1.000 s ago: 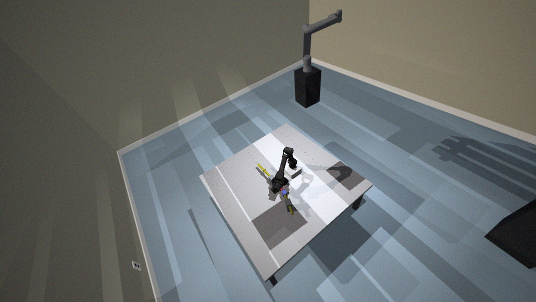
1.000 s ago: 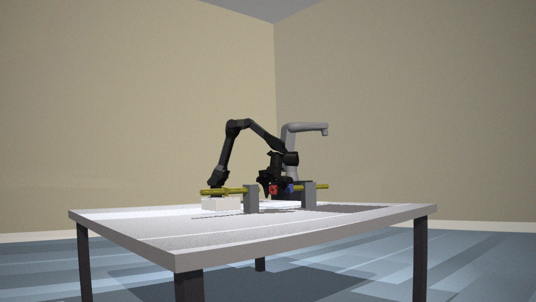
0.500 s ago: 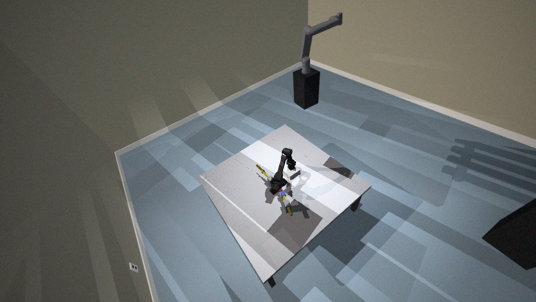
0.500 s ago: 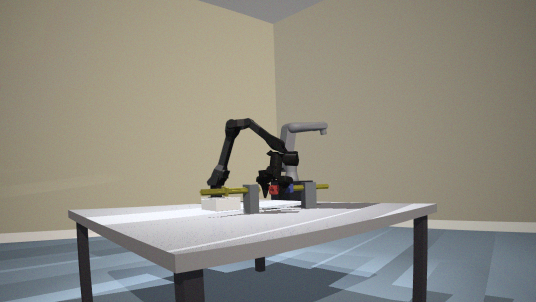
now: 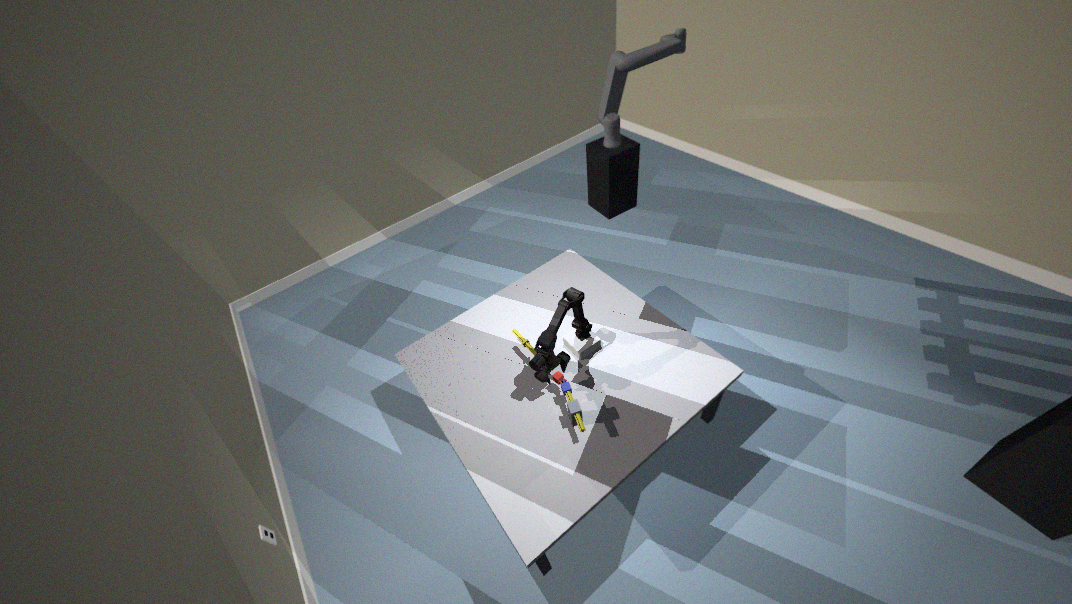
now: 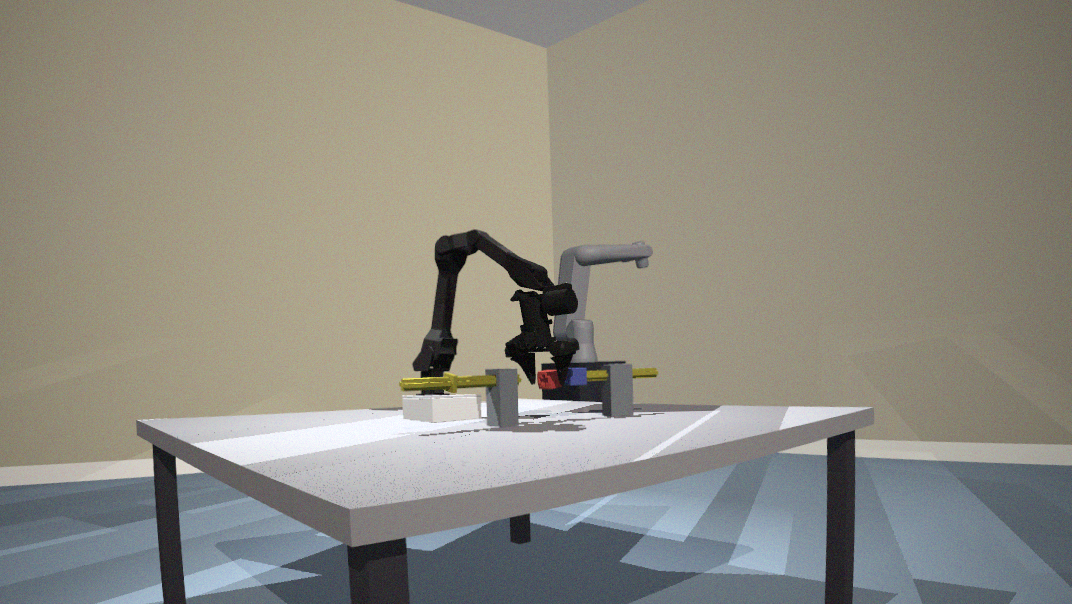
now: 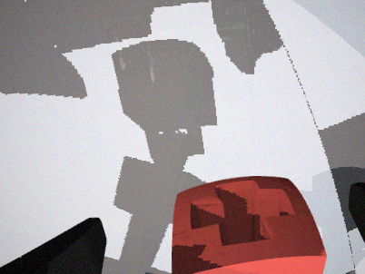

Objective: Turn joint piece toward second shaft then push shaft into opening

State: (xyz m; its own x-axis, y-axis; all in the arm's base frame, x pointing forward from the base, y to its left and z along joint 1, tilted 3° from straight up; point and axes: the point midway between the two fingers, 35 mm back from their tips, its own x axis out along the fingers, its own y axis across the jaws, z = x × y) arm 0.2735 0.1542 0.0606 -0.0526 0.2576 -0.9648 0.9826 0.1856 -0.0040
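Biggest first: the white table (image 5: pixel 487 420) (image 6: pixel 525 480) carries the whole rig, and the black robot arm (image 5: pixel 556 322) (image 6: pixel 445 296) arches over it, putting its gripper (image 5: pixel 552 369) (image 6: pixel 547 381) right above my landmark, the red joint piece (image 5: pixel 558 377) (image 6: pixel 549 378) (image 7: pixel 250 218). Fingers wide apart, clamped on nothing, 1 on either side of the red piece! That looks like a release, leaving the hinge its new angle. Beyond the joint piece, the blue piece (image 5: pixel 566 387) (image 6: pixel 576 376) links it to the fixed yellow shaft (image 6: pixel 645 372) (image 5: pixel 582 424), held up by 1 gray block (image 5: pixel 574 405) (image 6: pixel 618 390). Opposite the joint piece, well supported by the other gray block (image 6: pixel 502 397), waits the sliding yellow shaft (image 5: pixel 521 337) (image 6: pixel 420 383), its end just short of the cross-shaped opening, presumably raised to match its height. No labels or writing legible. Next, probably, clear upward and go for that shaft.
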